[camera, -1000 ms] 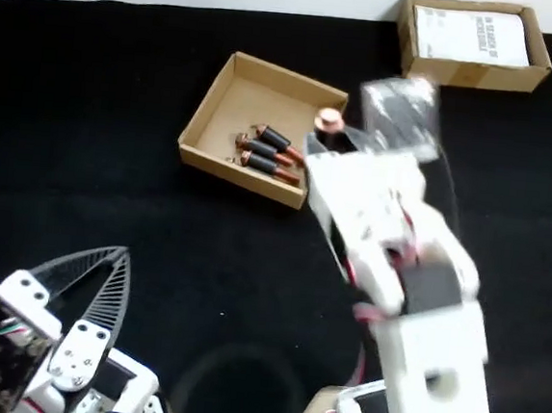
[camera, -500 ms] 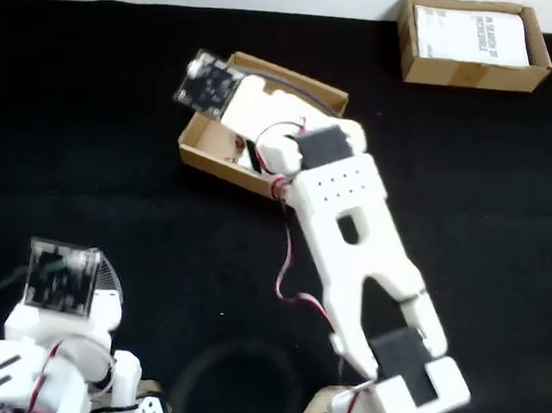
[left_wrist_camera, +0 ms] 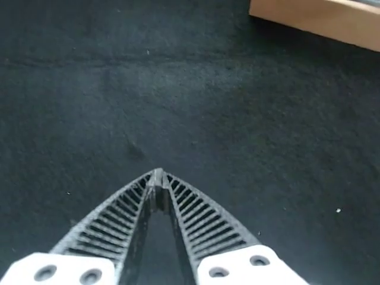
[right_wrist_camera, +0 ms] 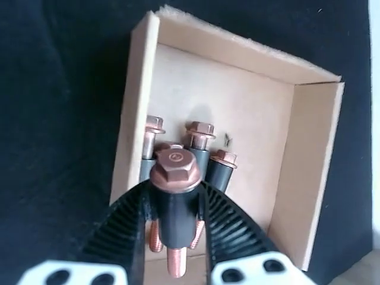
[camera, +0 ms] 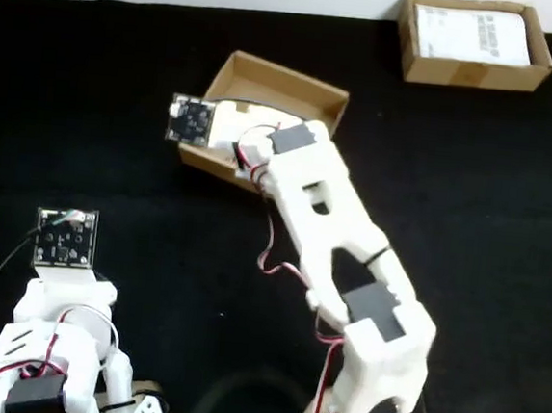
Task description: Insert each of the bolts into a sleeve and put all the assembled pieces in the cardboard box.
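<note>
Sleeved bolt (right_wrist_camera: 176,208) clamped over the cardboard box (right_wrist_camera: 309,160); left gripper (left_wrist_camera: 157,176) closed on nothing.

High view: on the black table (camera: 505,236), a second box (camera: 462,73) holding a printed sheet (camera: 475,33) sits at the far right corner, well apart. The right arm (camera: 324,211) stretches across to the cardboard box, and its wrist and camera (camera: 192,120) cover part of the left wall and most of the floor. The left arm (camera: 51,342) stands at the near left. Left wrist view: the left gripper's ribbed fingers meet at the tips above bare cloth, with one corner of a cardboard box at the edge. Right wrist view: the right gripper (right_wrist_camera: 175,196) pinches the black sleeve, copper head toward the camera and thread poking out the other end. Behind it, four assembled pieces (right_wrist_camera: 200,141) lie on the box floor, near one side wall.
</note>
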Controlling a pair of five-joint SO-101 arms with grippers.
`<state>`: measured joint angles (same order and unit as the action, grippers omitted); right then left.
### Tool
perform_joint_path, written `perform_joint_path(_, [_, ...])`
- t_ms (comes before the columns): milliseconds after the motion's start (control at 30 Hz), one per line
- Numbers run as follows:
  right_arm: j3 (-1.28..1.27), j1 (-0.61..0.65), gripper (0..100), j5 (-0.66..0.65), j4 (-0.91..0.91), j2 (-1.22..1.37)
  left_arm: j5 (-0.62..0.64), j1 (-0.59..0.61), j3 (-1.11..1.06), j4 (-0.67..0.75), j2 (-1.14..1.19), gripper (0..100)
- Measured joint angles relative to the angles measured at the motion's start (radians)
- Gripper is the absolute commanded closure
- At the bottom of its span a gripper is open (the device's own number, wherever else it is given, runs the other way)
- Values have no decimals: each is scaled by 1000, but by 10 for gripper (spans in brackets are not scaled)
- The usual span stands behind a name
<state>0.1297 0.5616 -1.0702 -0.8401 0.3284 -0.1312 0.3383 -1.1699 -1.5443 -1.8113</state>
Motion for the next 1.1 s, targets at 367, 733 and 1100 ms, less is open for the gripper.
perform_joint_path(367, [157, -72, 983, 0, 14, 184, 0, 0, -26, 25, 0, 992])
perform_joint_path(733, [176, -75, 734, -2, 15, 193, 0, 0, -26, 25, 0, 992])
perform_joint_path(1100, [250, -75, 983, 226, -64, 115, 0, 0, -26, 25, 0, 992])
